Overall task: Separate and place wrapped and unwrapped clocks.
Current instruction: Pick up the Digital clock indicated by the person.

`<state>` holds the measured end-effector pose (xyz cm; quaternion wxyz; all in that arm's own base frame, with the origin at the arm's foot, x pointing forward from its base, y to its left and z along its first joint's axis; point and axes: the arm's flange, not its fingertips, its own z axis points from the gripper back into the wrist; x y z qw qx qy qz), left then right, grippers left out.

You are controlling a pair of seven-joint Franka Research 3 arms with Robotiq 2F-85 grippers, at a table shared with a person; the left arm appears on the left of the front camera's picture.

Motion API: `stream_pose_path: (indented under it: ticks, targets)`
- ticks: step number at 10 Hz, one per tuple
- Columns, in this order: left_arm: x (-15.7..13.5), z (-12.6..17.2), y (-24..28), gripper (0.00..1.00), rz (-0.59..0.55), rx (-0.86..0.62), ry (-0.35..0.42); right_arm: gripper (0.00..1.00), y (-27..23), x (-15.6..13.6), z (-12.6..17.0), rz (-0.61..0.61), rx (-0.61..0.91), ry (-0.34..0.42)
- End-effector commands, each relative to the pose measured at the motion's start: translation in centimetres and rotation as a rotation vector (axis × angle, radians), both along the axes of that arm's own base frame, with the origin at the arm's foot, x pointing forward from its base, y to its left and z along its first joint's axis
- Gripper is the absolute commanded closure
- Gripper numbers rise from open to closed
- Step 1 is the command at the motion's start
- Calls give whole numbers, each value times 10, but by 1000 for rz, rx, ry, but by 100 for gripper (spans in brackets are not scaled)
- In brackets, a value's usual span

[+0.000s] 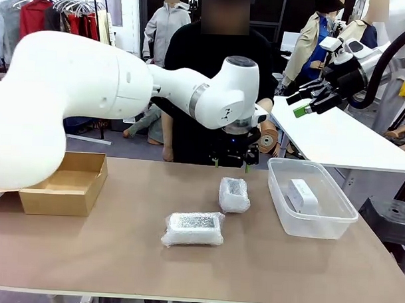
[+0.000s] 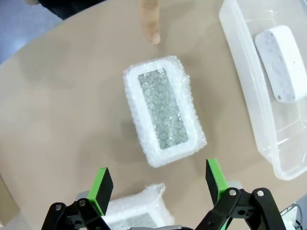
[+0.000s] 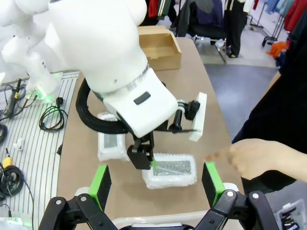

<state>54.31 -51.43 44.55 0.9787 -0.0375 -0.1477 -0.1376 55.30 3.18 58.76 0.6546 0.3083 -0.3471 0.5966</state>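
Second bubble-wrap bundle [image 2: 136,211] half behind the left end effector [image 2: 158,178]; clear bin [image 2: 254,100] partly beyond the edge.

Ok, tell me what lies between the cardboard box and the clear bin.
In the front view, the long bundle and, farther back, the small bundle, both bubble-wrapped, lie on the table between the cardboard box and the clear bin.

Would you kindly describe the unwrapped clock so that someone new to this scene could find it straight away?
On the tan table, find the clear tub at the robot's right end. The clock lies inside it. Unlike the long bundle and the small bundle on the tabletop, it is bare, smooth white plastic with no bubble wrap.
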Motion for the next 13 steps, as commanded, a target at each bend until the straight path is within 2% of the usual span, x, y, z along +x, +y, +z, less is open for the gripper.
stream_pose_path:
  ticks: [1,2,9,13]
  targets:
    - [5,13,-2,0,-24,-25,-59,0,0,-1,0,5,1,-15]
    - [0,0,0,0,0,0,0,0,0,-1,0,5,1,-15]
    - [1,-2,-2,0,-5,-5,-4,0,0,-1,0,5,1,-15]
    - [27,-16,-25,0,106,-50,48,0,0,-1,0,5,1,-15]
